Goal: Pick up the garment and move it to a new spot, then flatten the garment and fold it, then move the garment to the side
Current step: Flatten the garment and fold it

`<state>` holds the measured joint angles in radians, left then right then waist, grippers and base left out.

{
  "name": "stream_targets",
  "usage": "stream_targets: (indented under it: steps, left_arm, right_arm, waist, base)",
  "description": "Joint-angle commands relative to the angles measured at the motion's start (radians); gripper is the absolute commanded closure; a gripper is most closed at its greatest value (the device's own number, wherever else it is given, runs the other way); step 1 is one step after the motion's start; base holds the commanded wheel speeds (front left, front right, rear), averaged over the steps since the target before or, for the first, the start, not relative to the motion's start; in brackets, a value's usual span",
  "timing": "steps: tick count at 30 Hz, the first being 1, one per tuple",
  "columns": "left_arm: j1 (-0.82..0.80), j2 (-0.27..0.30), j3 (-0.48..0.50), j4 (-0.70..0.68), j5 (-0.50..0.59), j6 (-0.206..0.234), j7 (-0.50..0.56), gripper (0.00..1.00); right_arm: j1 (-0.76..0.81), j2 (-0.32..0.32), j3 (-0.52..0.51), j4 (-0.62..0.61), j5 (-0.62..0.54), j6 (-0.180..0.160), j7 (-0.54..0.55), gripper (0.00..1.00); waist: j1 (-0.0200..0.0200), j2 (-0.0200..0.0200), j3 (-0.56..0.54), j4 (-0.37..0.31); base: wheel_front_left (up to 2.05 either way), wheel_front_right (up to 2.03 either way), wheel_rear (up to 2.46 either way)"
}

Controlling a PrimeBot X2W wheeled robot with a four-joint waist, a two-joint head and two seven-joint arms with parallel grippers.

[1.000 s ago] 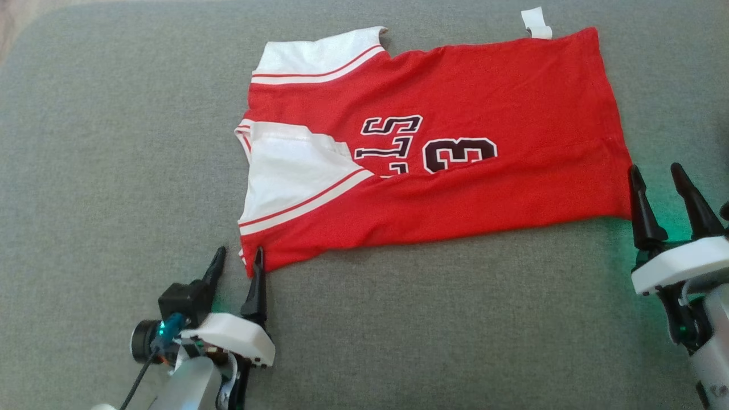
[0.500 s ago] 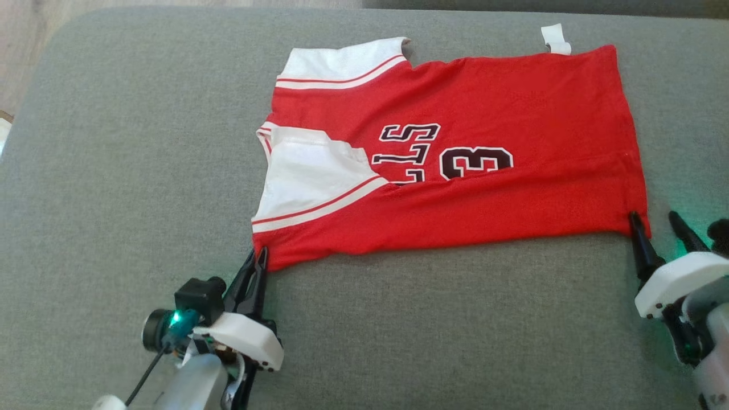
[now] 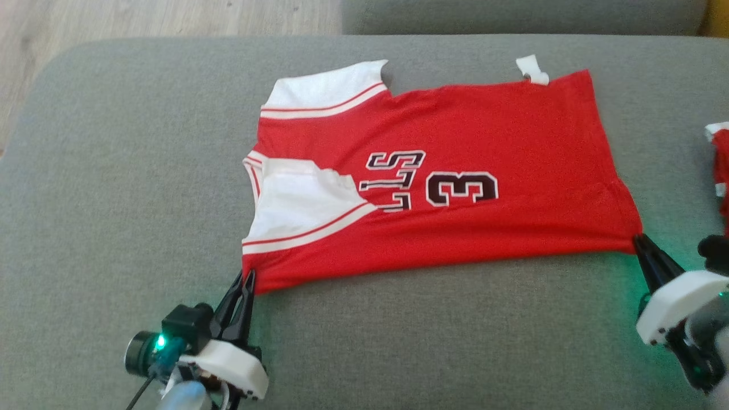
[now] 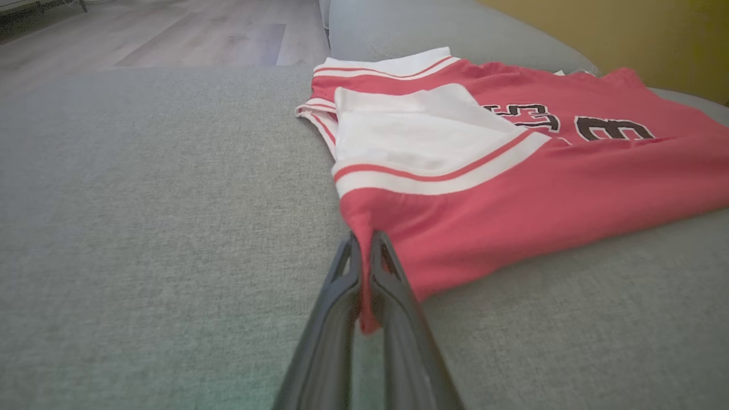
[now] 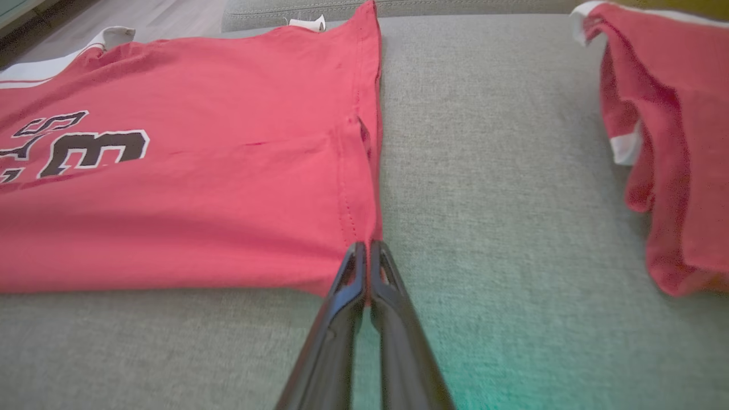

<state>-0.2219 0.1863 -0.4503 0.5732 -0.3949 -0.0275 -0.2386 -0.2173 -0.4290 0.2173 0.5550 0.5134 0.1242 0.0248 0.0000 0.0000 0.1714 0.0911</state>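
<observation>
red shirt (image 3: 484, 125) lies spread sideways on grey cushion (image 3: 114, 199). left tool (image 3: 246, 276) clamped on near shoulder corner, right tool (image 3: 638, 239) clamped on near hem corner. lift both evenly, keep edge taut, pull a little toward near side, then let go; steer clear of other red cloth (image 3: 722, 171) at right.

Soft, even daylight with hardly any shadow; the shirt (image 3: 484, 125) is vivid red in the head view, washed pinkish in both wrist views; green glow tints the cushion (image 3: 114, 171) beside the shirt's two near corners; head view slightly soft.
</observation>
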Motion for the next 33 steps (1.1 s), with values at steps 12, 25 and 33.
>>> stream_targets:
  steps: [12,25,33]
  left_arm:
    - [0.164,0.119,0.003,-0.237,0.012,0.035,0.097,1.00]
    - [0.277,0.168,-0.009,-0.434,-0.003,0.087,0.217,1.00]
    - [0.245,0.179,-0.018,-0.460,0.009,0.094,0.239,0.00]
  right_arm:
    - [0.304,-0.119,-0.097,-0.343,0.054,0.007,0.156,1.00]
    - [0.467,-0.021,-0.242,-0.525,-0.009,0.007,0.282,1.00]
    - [0.458,0.020,-0.280,-0.598,-0.064,0.007,0.267,0.00]
  waist:
    - [0.0000,0.0000,-0.055,-0.030]
    - [0.0000,0.0000,-0.049,-0.032]
    - [0.0000,0.0000,-0.047,-0.044]
  base:
    - [0.00,0.00,0.00]
    - [0.00,0.00,0.00]
    - [0.00,0.00,0.00]
